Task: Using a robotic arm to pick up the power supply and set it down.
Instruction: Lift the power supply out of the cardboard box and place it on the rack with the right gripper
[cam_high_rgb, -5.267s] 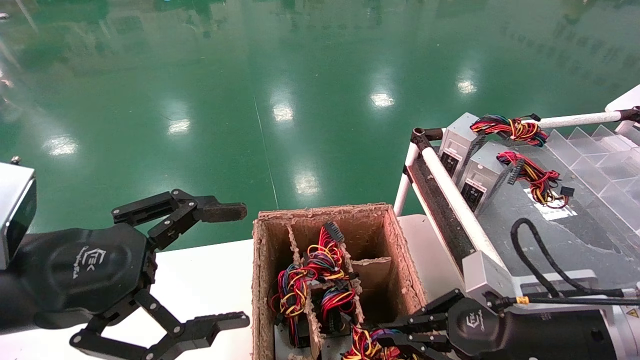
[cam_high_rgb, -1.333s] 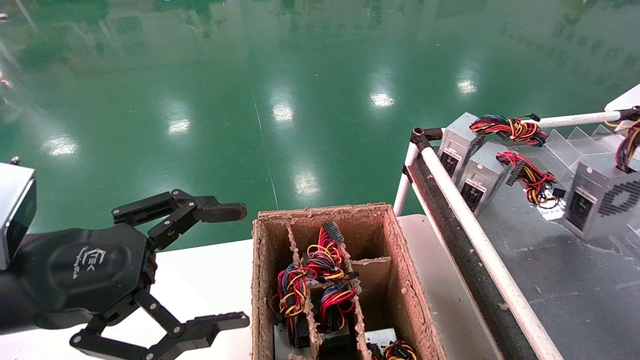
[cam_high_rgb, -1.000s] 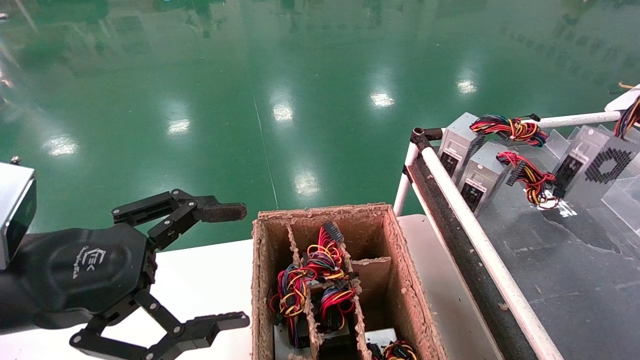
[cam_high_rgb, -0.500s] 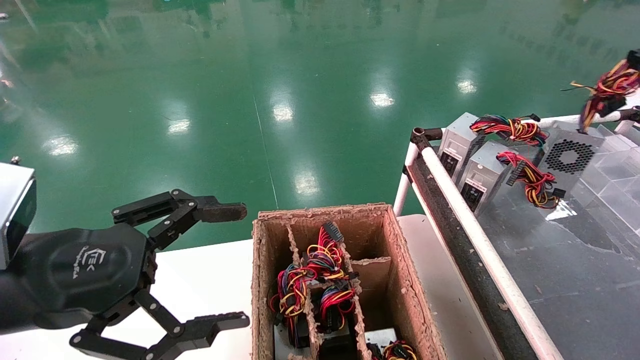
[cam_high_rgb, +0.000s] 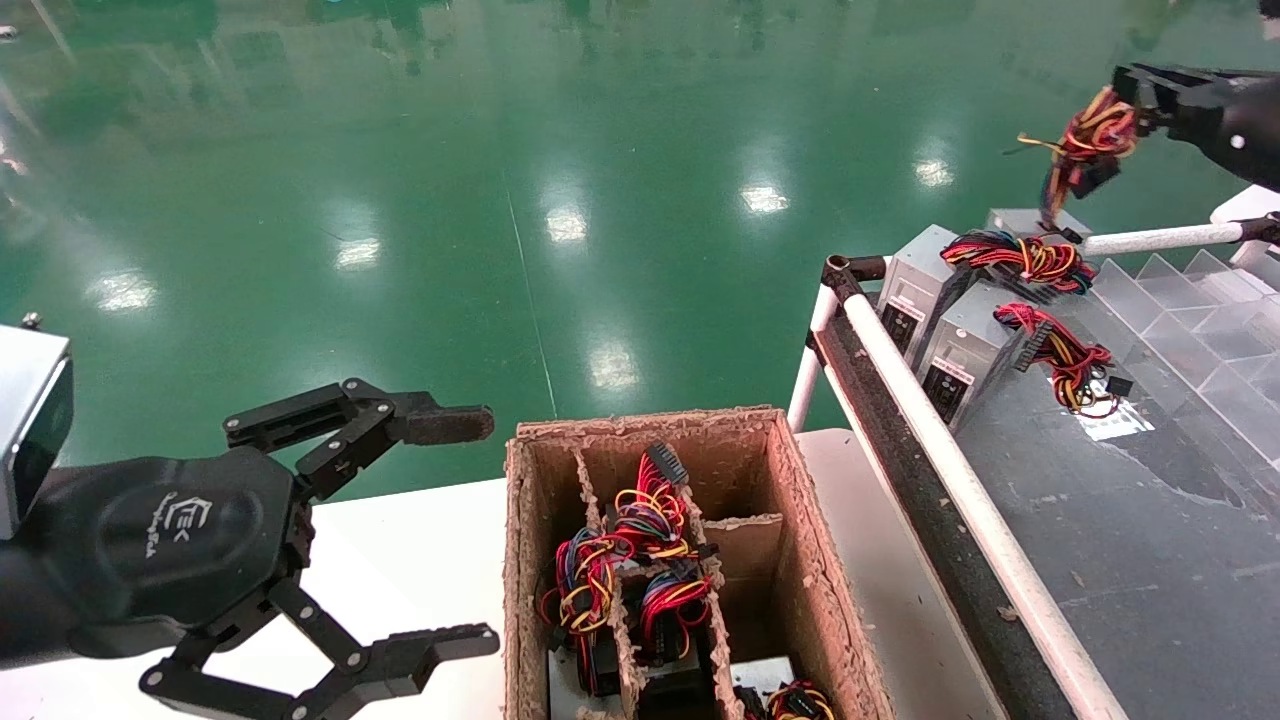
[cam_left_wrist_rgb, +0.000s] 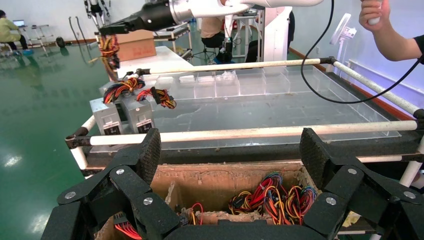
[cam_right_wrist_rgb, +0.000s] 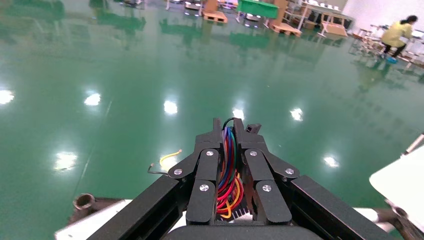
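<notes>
My right gripper (cam_high_rgb: 1125, 105) is high at the far right, shut on the red, yellow and orange wire bundle (cam_high_rgb: 1085, 140) of the power supply. The power supply's grey box (cam_high_rgb: 1035, 218) hangs below, just behind two other supplies on the rack. In the right wrist view the coloured wires (cam_right_wrist_rgb: 227, 165) run between the shut fingers of my right gripper (cam_right_wrist_rgb: 226, 125). My left gripper (cam_high_rgb: 475, 530) is parked at the left, beside the cardboard box, open and holding nothing. The left wrist view shows the left gripper (cam_left_wrist_rgb: 232, 160) wide apart, with the hanging bundle (cam_left_wrist_rgb: 107, 50) far off.
A cardboard box (cam_high_rgb: 800, 520) with dividers holds more wired supplies (cam_high_rgb: 620, 560). Right of it runs a rack with a white pipe rail (cam_high_rgb: 900, 380) and a grey tray (cam_high_rgb: 1100, 520). Two supplies (cam_high_rgb: 915, 285) (cam_high_rgb: 965, 350) stand on it near clear plastic dividers (cam_high_rgb: 1200, 320).
The right gripper took a power supply from the box, then carried it over the tray, up and toward the far corner behind the two standing supplies. The left arm has not moved.
</notes>
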